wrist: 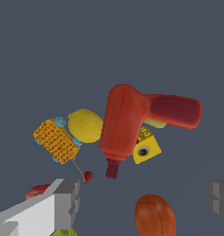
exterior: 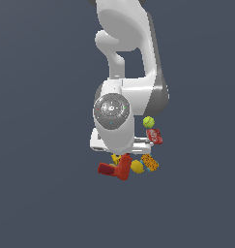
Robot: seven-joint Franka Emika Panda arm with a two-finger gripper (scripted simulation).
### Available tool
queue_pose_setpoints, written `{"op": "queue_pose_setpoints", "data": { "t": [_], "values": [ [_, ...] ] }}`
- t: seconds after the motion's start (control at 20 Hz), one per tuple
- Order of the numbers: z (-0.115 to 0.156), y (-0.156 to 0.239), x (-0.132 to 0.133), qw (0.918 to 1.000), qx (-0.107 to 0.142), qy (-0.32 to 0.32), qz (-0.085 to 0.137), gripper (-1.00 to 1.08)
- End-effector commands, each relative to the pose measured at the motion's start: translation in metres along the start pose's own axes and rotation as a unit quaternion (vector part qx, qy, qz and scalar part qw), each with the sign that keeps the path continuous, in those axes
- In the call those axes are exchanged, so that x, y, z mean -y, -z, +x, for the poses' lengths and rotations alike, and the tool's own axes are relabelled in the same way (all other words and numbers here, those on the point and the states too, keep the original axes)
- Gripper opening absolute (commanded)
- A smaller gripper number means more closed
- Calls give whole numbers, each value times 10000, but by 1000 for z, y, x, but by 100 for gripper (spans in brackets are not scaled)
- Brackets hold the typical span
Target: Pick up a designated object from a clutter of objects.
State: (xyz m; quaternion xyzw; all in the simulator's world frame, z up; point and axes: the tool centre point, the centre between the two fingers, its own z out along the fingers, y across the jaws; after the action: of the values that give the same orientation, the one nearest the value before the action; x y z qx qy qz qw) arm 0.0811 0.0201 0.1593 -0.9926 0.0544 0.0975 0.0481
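Observation:
The red drill-like thing [wrist: 125, 122] lies on the floor, its orange-red rounded part joined to a darker red boxy part [wrist: 175, 110]. In the exterior view it [exterior: 116, 168] lies at the near edge of the clutter, under the arm. My gripper [wrist: 142, 196] is open and empty, its fingers [wrist: 62, 203] wide apart, apart from the drill. Around the drill lie a yellow block [wrist: 146, 148], a yellow lump [wrist: 85, 125], an orange patterned box [wrist: 56, 140] and an orange ball [wrist: 155, 215]. In the exterior view the arm's wrist [exterior: 111, 111] hides the fingers.
A red packet [exterior: 154, 136] and a green-yellow ball [exterior: 148, 121] lie toward the exterior view's right. A small red bit [wrist: 87, 176] lies near the drill's tip. The floor is plain dark grey all round.

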Motion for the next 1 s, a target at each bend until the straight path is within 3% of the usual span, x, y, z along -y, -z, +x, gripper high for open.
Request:
{"op": "queue_pose_setpoints", "data": {
  "t": [0.0, 0.45, 0.95],
  "values": [
    [7, -21, 2, 9999, 135, -76, 56, 108],
    [18, -71, 6, 9985, 445, -250, 172, 108],
    [19, -83, 7, 9982, 501, -278, 189, 108]
  ]
}}
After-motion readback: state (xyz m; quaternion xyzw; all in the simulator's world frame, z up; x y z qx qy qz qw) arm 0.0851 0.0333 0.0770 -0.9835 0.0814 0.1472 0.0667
